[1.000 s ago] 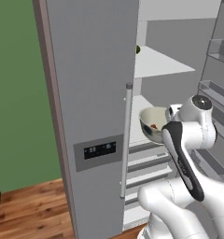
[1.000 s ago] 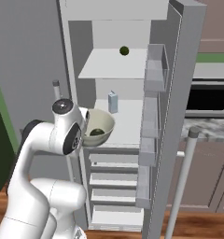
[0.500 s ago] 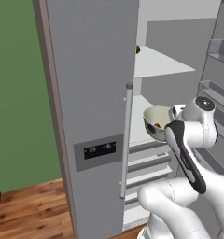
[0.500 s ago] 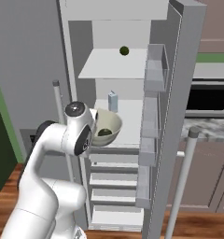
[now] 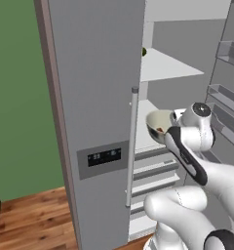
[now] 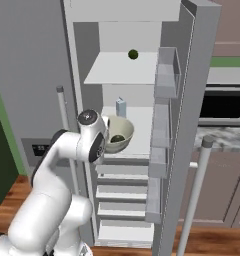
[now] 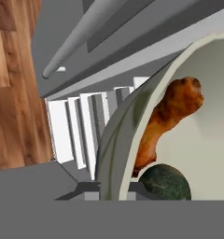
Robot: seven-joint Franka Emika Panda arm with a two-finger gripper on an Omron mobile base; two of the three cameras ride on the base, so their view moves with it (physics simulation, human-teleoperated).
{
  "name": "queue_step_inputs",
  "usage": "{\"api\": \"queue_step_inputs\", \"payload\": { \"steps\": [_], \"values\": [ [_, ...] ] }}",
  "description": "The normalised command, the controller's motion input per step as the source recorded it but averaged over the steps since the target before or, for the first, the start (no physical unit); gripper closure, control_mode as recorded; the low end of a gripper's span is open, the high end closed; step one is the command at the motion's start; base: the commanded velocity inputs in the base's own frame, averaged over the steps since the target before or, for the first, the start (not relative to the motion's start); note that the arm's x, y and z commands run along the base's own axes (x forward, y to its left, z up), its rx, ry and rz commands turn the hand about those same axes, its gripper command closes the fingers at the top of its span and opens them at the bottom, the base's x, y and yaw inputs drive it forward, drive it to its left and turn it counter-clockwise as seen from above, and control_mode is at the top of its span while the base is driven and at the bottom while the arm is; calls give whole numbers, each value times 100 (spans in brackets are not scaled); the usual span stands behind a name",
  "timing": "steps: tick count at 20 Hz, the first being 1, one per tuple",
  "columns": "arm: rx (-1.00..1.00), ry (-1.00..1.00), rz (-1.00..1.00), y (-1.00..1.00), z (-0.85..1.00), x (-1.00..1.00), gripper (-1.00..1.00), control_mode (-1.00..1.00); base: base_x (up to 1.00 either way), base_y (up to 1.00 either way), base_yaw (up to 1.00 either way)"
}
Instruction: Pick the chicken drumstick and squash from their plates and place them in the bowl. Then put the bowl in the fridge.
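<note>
Open fridge (image 6: 192, 75) shelf (image 6: 137, 137) wide and bare ahead, small carton (image 6: 121, 107) at back, door bins (image 6: 159, 162) crowding right

Glossy white arm (image 6: 67, 150), dark joints

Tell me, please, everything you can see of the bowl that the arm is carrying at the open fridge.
The bowl is deep, round and glossy cream-beige, with a thick rim. It is held up in front of the open fridge, about level with its middle white shelf, and tilts slightly. Inside lie the brown chicken drumstick and, touching its lower end, the dark green squash. The gripper is shut, seemingly on the near rim, though its tips are hidden.
</note>
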Motion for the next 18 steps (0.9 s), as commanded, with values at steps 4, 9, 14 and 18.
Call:
{"api": "queue_step_inputs", "payload": {
  "steps": [4, 9, 14, 18],
  "values": [
    [-1, 0, 0, -11, -15, 53, 100, -100, 0, 0, 0],
    [0, 0, 5, -18, -17, 36, 100, -100, 0, 0, 0],
    [0, 0, 9, -12, -18, 33, 100, -100, 0, 0, 0],
    [0, 0, 9, -11, -20, 32, 100, -100, 0, 0, 0]
  ]
}}
